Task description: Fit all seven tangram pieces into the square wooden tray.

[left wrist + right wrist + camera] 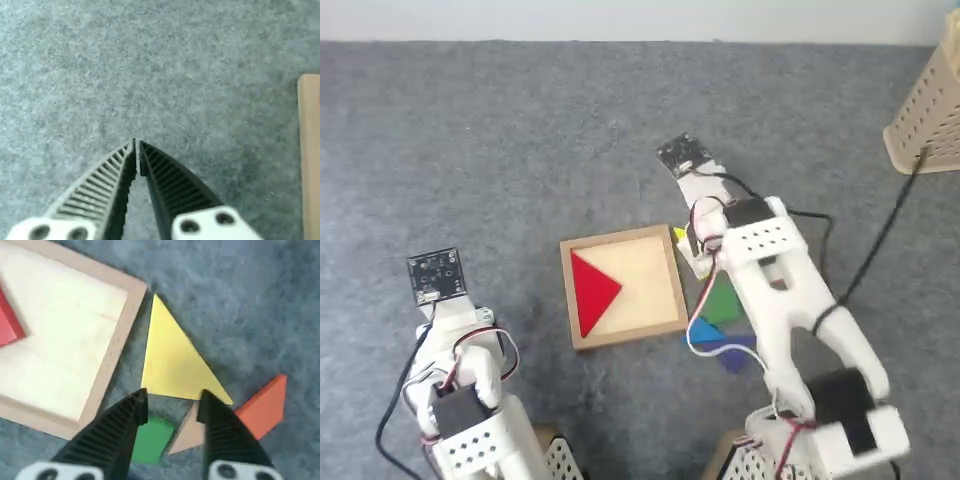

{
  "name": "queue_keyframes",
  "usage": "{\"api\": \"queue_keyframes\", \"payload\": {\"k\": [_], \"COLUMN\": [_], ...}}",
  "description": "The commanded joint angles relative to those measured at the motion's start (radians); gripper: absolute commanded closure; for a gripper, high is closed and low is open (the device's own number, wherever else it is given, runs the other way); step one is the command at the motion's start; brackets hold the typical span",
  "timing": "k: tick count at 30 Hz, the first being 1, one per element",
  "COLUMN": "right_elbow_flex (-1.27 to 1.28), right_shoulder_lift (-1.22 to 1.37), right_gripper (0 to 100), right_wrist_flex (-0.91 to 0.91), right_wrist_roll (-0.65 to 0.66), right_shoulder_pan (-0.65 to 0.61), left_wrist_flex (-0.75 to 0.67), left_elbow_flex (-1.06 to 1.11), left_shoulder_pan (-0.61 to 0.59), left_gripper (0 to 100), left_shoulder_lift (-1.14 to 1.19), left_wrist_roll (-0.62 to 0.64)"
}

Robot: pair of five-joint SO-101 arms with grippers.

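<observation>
Ribbed right gripper (173,400), yellow triangle (172,365), wooden tray (113,364)

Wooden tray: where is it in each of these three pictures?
High view: wooden tray mid-table, between the two arms.
Left wrist view: a strip of its rim, carpet between it and the left end effector.
Right wrist view: one corner, beside the yellow triangle.
Shared landmark: the red triangle inside the tray, high view; same red triangle, right wrist view.
</observation>
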Motion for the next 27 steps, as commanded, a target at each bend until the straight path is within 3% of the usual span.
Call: {"api": "queue_keyframes", "payload": {"k": [1,13,22,27], "right_elbow_flex": [-0.092,-0.222,-0.137,-0.057], "right_shoulder_lift": [0.082,0.272,0.122,0.150], "right_gripper": [76.7,74.2,73.5,60.8], "right_wrist_flex": [-0.021,-0.013,0.024,-0.045], "right_wrist_roll": [0.055,0.071,0.462,0.499], "right_shoulder_pan": [0.018,0.010,-0.015,-0.067], "left_wrist_flex": [0.006,0.006,0.006,0.006], "left_elbow_flex": [-0.010,-0.010,-0.010,-0.010], "left_shoulder_pan": [0.005,0.005,0.005,0.005], "left_gripper": [99,99,99,99], "left_shoulder_lift": [-0.008,-0.008,-0.008,-0.008], "left_wrist_roll": [0.014,0.014,0.014,0.014]}}
